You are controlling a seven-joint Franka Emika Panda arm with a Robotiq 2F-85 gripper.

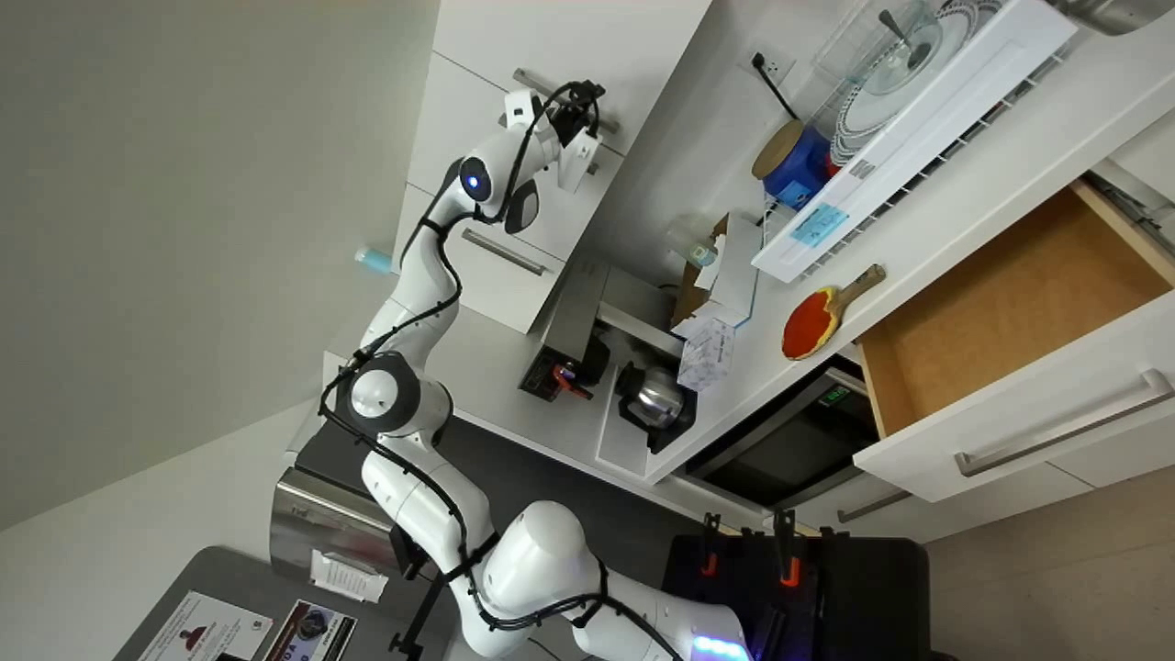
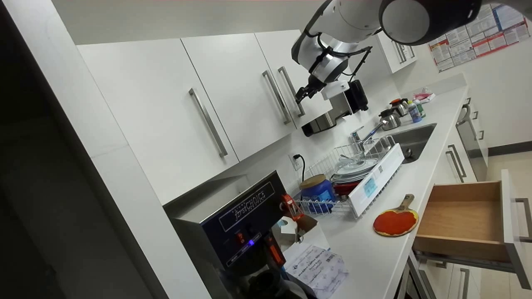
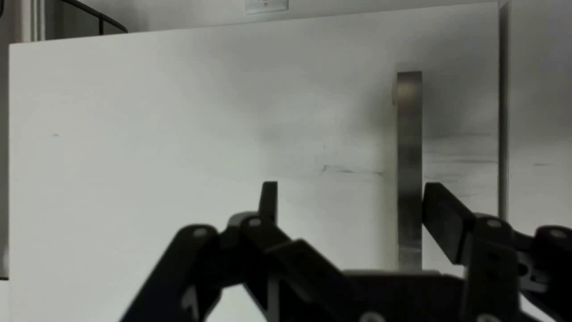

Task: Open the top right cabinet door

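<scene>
Gripper (image 3: 351,194) spread, holding nothing; cabinet door (image 3: 156,134) fills mid-frame in wrist view, bar handle (image 3: 410,170) right of centre against or near one finger (image 3: 449,223), so lopsided closing may slip or jolt.

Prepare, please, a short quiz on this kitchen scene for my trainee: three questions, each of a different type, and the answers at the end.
1. True or false: the wood-lined drawer is pulled out.
2. Where does the red-and-yellow paddle lie? (a) in the sink; (b) on the counter; (c) inside the drawer.
3. Fill in: in the wrist view, the bar handle of the cabinet door appears ... the two fingers.

Key: 1. true; 2. b; 3. between.
</scene>
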